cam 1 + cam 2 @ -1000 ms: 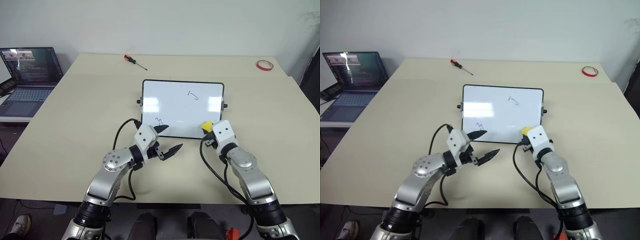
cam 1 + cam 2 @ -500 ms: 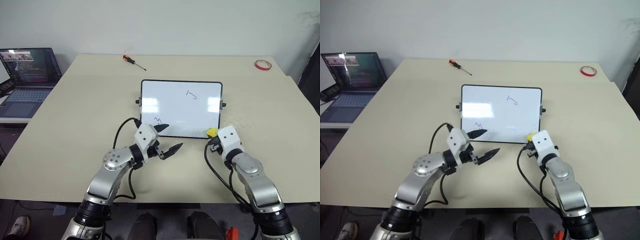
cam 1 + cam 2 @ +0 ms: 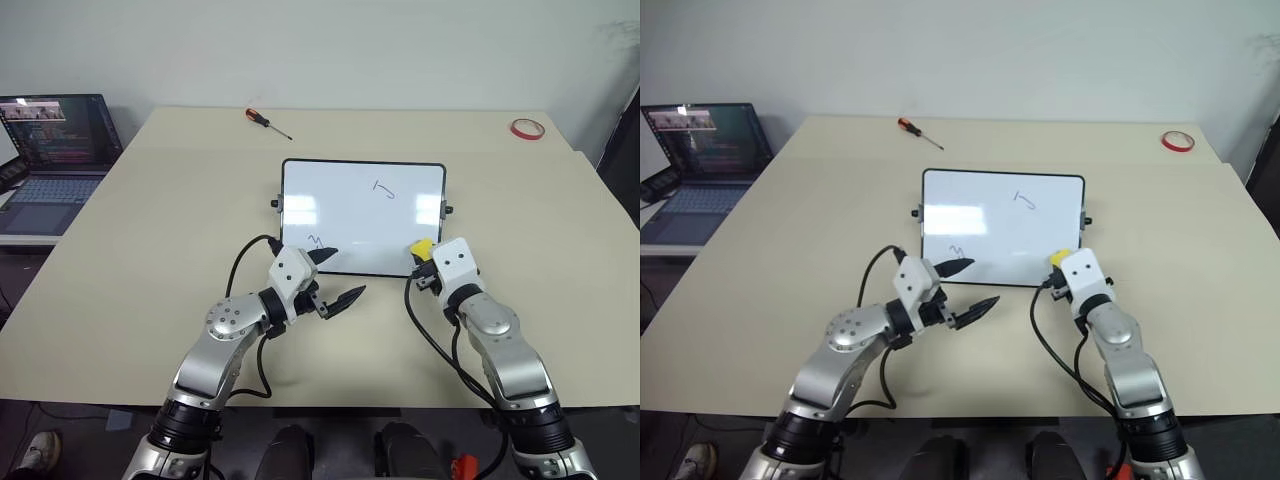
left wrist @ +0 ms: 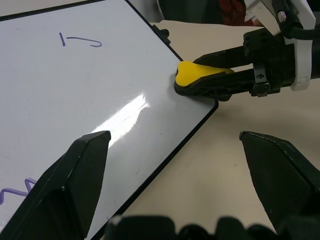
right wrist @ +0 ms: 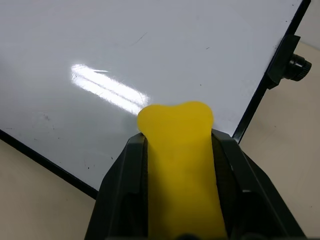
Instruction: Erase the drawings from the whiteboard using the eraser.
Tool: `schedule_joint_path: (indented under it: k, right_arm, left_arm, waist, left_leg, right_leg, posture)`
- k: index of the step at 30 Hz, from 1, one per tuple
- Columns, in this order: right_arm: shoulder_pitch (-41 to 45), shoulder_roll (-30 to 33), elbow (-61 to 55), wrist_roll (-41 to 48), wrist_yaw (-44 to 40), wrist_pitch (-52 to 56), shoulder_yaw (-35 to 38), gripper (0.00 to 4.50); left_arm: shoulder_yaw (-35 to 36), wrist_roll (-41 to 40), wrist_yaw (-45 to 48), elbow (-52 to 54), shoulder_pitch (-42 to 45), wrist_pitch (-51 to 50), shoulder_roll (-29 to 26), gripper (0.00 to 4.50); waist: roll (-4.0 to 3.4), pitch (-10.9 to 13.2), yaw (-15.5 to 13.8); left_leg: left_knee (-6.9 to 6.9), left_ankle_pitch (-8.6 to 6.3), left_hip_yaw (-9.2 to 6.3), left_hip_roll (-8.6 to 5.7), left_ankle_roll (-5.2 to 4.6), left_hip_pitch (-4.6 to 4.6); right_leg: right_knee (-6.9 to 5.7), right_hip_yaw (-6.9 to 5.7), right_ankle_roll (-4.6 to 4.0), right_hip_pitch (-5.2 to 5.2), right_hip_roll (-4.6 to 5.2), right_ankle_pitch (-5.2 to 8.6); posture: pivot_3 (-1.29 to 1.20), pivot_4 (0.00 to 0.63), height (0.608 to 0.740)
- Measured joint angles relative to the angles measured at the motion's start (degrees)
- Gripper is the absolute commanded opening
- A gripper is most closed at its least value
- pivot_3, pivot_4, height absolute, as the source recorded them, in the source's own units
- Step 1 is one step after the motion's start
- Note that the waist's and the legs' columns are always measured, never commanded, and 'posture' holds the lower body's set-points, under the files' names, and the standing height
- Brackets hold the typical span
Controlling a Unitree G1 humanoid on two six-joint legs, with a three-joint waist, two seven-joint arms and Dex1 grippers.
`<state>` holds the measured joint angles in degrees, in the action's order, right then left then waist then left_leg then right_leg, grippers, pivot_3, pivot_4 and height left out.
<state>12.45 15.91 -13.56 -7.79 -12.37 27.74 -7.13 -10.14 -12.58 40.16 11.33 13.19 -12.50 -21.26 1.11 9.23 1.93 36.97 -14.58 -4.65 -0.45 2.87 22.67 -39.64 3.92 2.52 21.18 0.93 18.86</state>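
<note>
Right gripper [image 3: 424, 252] pinches the eraser [image 3: 421, 247] over the whiteboard's [image 3: 350, 205] 5 o'clock corner; left gripper [image 3: 337, 278] spread at the 7 o'clock edge.

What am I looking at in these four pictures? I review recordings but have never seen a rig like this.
It is a humanoid robot with two arms, standing at a beige table. Two pictures come from cameras in its head, looking down over the arms; the other two come from a camera on each wrist. The right gripper is shut on a yellow eraser at the near right corner of a whiteboard. The left gripper is open and empty by the board's near edge. Two marker drawings are visible on the board. A screwdriver, a red tape ring and a laptop lie farther off.
</note>
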Motion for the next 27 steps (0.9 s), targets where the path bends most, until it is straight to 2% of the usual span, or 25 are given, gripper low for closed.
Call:
schedule_joint_path:
  k: [5, 13, 18, 27]
  right_arm:
    - [-1.92, 3.18, -3.58, -1.29, -1.47, 5.26, -1.14, 1.30]
    - [-5.39, 3.64, -6.84, -1.28, -1.75, 8.82, -0.79, 1.30]
    - [-6.70, 2.27, -6.43, 0.79, -1.70, 5.98, 1.44, 1.30]
    - [-7.29, 1.72, -2.94, 2.36, -1.51, -2.11, 3.75, 1.30]
  left_arm:
    - [0.00, -0.03, 0.11, 0.04, -0.01, -0.43, -0.11, 4.50]
    - [0.00, -0.13, 0.54, 0.19, -0.10, -0.83, -0.39, 4.50]
    - [0.00, 0.04, 0.09, 0.18, -0.08, -0.67, -0.16, 4.50]
    - [2.24, 3.49, -7.56, -0.15, 0.32, 5.12, 2.93, 4.50]
  waist:
    - [0.04, -0.03, -0.08]
    - [0.05, -0.03, -0.07]
    - [0.06, -0.03, -0.08]
    - [0.06, -0.01, -0.11]
  left_leg:
    - [0.02, 0.00, -0.04, 0.00, 0.00, -0.07]
    - [0.02, 0.00, -0.02, 0.00, 0.00, -0.15]
    - [0.01, 0.00, -0.03, -0.01, 0.00, -0.12]
    - [0.00, 0.00, 0.00, -0.01, 0.00, -0.08]
  right_leg:
    - [0.01, -0.03, 0.00, -0.10, 0.00, 0.00]
    - [-0.02, -0.01, 0.00, -0.15, 0.00, 0.00]
    - [-0.01, -0.02, 0.00, -0.14, 0.00, 0.00]
    - [0.00, 0.00, 0.00, -0.08, 0.00, 0.00]
  posture:
    - [0.00, 0.150, 0.740]
    - [0.00, 0.150, 0.740]
    - [0.00, 0.150, 0.740]
    - [0.00, 0.150, 0.740]
